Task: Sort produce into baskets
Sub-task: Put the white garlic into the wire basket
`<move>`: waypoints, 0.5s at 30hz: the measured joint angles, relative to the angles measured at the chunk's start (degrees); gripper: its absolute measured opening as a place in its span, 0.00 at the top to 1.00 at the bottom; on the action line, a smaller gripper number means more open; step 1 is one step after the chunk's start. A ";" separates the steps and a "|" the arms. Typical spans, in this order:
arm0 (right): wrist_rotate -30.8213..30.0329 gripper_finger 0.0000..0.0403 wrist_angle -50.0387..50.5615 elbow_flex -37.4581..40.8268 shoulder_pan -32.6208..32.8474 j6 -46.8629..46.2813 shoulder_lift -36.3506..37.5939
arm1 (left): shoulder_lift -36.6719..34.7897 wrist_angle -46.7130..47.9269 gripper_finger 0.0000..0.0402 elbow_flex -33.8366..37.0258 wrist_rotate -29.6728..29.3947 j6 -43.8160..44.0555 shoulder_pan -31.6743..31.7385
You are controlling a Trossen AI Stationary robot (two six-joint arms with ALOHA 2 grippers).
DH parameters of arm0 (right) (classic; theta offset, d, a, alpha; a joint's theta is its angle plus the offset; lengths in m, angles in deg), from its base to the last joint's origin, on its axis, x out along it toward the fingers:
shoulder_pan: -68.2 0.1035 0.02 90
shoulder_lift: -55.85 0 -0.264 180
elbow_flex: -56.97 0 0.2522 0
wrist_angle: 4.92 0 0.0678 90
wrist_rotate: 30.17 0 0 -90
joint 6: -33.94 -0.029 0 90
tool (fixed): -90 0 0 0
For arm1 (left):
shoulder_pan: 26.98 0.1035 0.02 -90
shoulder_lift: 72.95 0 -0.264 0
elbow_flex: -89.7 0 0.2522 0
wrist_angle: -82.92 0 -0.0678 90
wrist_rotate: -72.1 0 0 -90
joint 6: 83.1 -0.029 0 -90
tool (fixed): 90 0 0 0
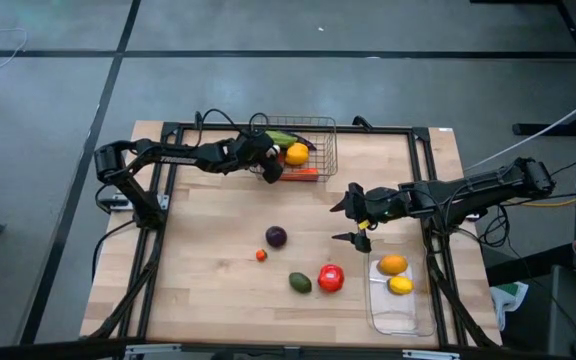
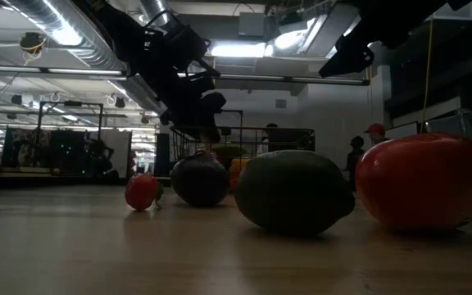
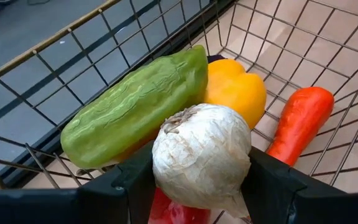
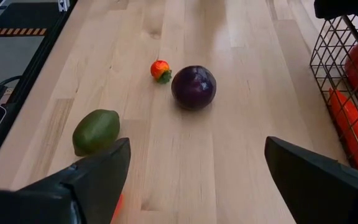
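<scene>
My left gripper (image 1: pixel 270 168) reaches over the near left corner of the wire basket (image 1: pixel 313 125) and is shut on a pale whitish garlic bulb (image 3: pixel 201 155). In the basket lie a green pepper (image 3: pixel 135 112), a yellow pepper (image 3: pixel 235 90), an orange carrot (image 3: pixel 300 121) and a red piece (image 3: pixel 179 211). My right gripper (image 4: pixel 197 180) hovers open above the table's middle right, touching nothing. A purple fruit (image 1: pixel 276 236), a small red one (image 1: pixel 261 255), a green one (image 1: pixel 300 282) and a red tomato (image 1: pixel 331 278) rest on the wood. My left gripper pinches the garlic bulb between its two fingers (image 3: pixel 129 186), one on each of its widest sides (image 3: pixel 166 168). The fingers slant down into the basket from its near left side. The bulb sits above the vegetables there, its rough stem end (image 3: pixel 179 121) turned toward the wrist camera.
A clear plastic tray (image 1: pixel 408 320) at the near right holds an orange fruit (image 1: pixel 393 264) and a yellow lemon (image 1: pixel 400 285). A black frame (image 1: pixel 168 200) borders the table. Bare wood lies at the near left.
</scene>
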State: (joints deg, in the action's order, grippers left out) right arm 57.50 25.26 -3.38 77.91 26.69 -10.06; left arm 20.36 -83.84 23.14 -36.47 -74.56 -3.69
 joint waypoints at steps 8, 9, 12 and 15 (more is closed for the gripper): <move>0.00 0.09 0.02 0.00 0.00 0.00 0.00 | 0.00 -0.01 0.51 0.00 0.00 5.36 -0.01; 0.00 0.09 0.02 0.00 0.00 0.00 0.00 | 0.00 -0.01 0.51 0.00 0.00 6.08 -0.04; 0.00 0.09 0.04 0.00 0.00 0.00 0.00 | 0.00 -0.19 0.51 0.00 -0.02 6.75 -0.04; 0.00 0.09 0.07 0.00 0.00 0.00 -0.02 | 0.00 -0.10 0.51 0.00 -0.02 5.75 0.13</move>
State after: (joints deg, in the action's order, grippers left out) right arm 57.50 25.33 -3.38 77.91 26.69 -10.08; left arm 20.36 -83.95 23.14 -36.49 -68.80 -3.57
